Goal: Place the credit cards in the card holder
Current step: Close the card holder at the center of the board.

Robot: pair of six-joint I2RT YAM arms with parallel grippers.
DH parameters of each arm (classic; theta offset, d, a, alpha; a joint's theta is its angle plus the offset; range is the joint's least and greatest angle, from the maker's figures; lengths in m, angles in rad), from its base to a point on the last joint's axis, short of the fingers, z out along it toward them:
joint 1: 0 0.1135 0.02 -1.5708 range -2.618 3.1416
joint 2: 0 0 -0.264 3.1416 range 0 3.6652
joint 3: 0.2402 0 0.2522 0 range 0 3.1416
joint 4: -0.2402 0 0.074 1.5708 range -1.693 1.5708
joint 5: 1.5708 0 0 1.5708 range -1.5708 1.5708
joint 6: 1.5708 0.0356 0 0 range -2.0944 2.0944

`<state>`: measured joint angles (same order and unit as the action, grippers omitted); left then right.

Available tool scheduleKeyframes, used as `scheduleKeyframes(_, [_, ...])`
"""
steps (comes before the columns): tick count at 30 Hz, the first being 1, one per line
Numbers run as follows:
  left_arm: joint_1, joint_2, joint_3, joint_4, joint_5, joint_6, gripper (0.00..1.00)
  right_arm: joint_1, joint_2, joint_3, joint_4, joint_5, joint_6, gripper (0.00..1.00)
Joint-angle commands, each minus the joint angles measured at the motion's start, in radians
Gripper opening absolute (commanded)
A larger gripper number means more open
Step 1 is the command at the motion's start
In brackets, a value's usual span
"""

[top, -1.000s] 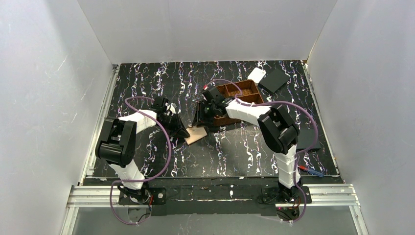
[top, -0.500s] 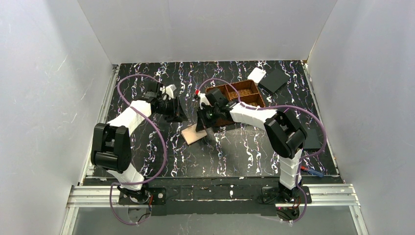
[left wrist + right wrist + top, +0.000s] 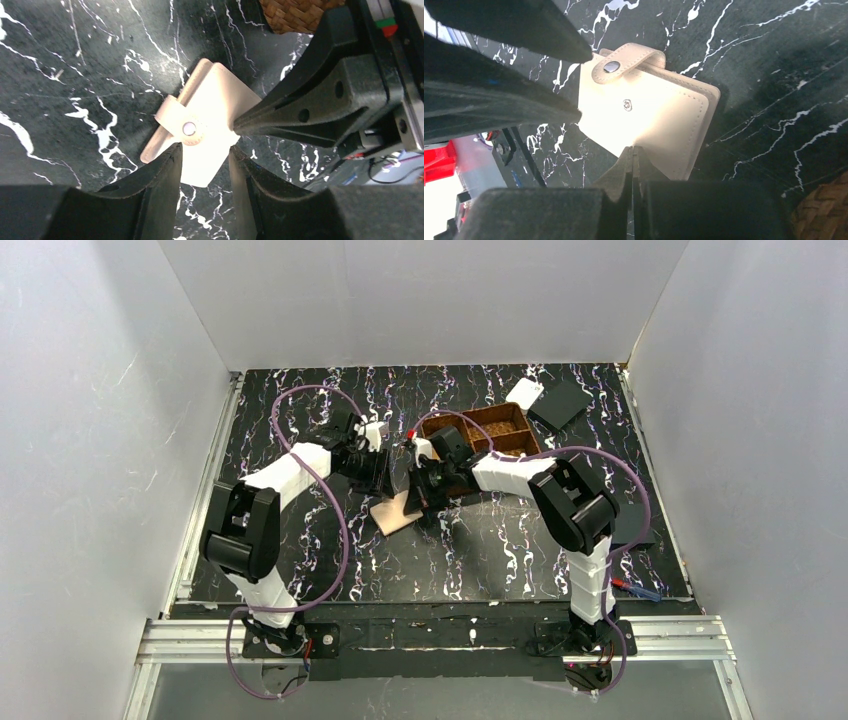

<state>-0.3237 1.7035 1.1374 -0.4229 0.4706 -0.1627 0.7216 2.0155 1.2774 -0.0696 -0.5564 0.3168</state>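
**Card holder.** The card holder [image 3: 393, 512] lies flat on the black marbled table [image 3: 480, 560], near its centre. It is folded shut, pale tan face up. It has an unfastened strap [image 3: 626, 56] with a metal snap [image 3: 611, 66] wrapped over one edge.

**Left gripper.** The left gripper [image 3: 205, 150] is positioned at about 11 o'clock from the card holder in the top view, and is pointed down at it. Its jaws are parted. In the left wrist view, one corner of the card holder is seen in the gap between the two fingers [image 3: 160, 175]. Contact between either finger and the leather cannot be confirmed.

**Right gripper.** The right gripper [image 3: 632, 150] is positioned at about 3 o'clock from the card holder in the top view. Its fingers are pressed together to a single point, and nothing is seen between them. That point is set against the edge of the card holder opposite the strap.

**Surroundings.** A brown woven basket [image 3: 485, 432] is located at about 1 o'clock from the card holder. Beyond the basket, at the far right of the table, a white piece [image 3: 523, 392] and a flat black square [image 3: 560, 403] are placed side by side.
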Motion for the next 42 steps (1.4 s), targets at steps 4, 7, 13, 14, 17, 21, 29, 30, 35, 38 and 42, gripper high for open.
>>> scheduleKeyframes(4, [-0.034,0.019,0.062,-0.026,-0.105,0.093,0.34,-0.008,0.036,-0.006,0.060,-0.071,0.018,0.01])
scheduleKeyframes(7, [-0.037,0.039,0.075,-0.027,-0.095,0.095,0.28,-0.008,0.037,-0.010,0.060,-0.077,0.027,0.01])
scheduleKeyframes(13, [-0.057,0.052,0.087,-0.029,-0.081,0.119,0.28,-0.008,0.034,-0.012,0.060,-0.083,0.033,0.01])
scheduleKeyframes(14, [-0.059,0.053,0.087,-0.030,-0.074,0.119,0.29,-0.008,0.034,-0.012,0.060,-0.085,0.033,0.01])
scheduleKeyframes(17, [-0.069,0.056,0.084,-0.028,-0.085,0.124,0.28,-0.010,0.034,-0.014,0.060,-0.086,0.033,0.01])
scheduleKeyframes(21, [-0.072,0.064,0.088,-0.037,-0.111,0.130,0.21,-0.011,0.034,-0.016,0.060,-0.091,0.033,0.01])
scheduleKeyframes(29, [-0.082,0.058,0.081,-0.040,-0.151,0.151,0.28,-0.014,0.033,-0.020,0.060,-0.096,0.033,0.01])
scheduleKeyframes(30, [-0.084,0.058,0.079,-0.041,-0.155,0.153,0.29,-0.014,0.034,-0.020,0.060,-0.099,0.035,0.01])
scheduleKeyframes(35, [-0.089,0.053,0.075,-0.038,-0.158,0.155,0.32,-0.014,0.037,-0.024,0.096,-0.108,0.045,0.01])
scheduleKeyframes(38, [-0.092,0.037,0.065,-0.028,-0.155,0.157,0.34,-0.014,0.038,-0.020,0.095,-0.111,0.045,0.01])
scheduleKeyframes(42, [-0.093,0.011,0.041,-0.006,-0.153,0.158,0.36,-0.014,0.041,-0.020,0.096,-0.111,0.047,0.01])
